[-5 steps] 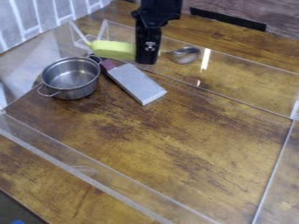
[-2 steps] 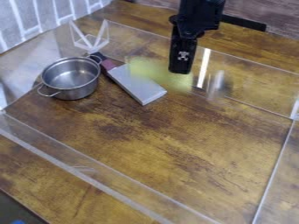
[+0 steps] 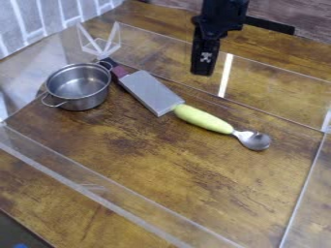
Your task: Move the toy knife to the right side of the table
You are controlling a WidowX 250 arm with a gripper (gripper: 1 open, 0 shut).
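Note:
The toy knife (image 3: 214, 123) lies flat on the table (image 3: 168, 184), right of centre. Its yellow-green handle points up-left and its small silver tip (image 3: 256, 141) points down-right. My black gripper (image 3: 204, 68) hangs above and behind the knife, pointing straight down and clear of it. Nothing is between its fingers, and the jaws look parted.
A steel pot (image 3: 77, 85) stands at the left. Beside it lies a flat grey slab (image 3: 151, 92) with a dark handle, its near corner close to the knife's handle. Low clear acrylic walls (image 3: 91, 189) edge the tabletop, and a clear holder (image 3: 99, 39) sits at the back left.
The gripper carried the knife from the back left towards the right, then let it go. The knife now rests on the table while the gripper stays above it, empty.

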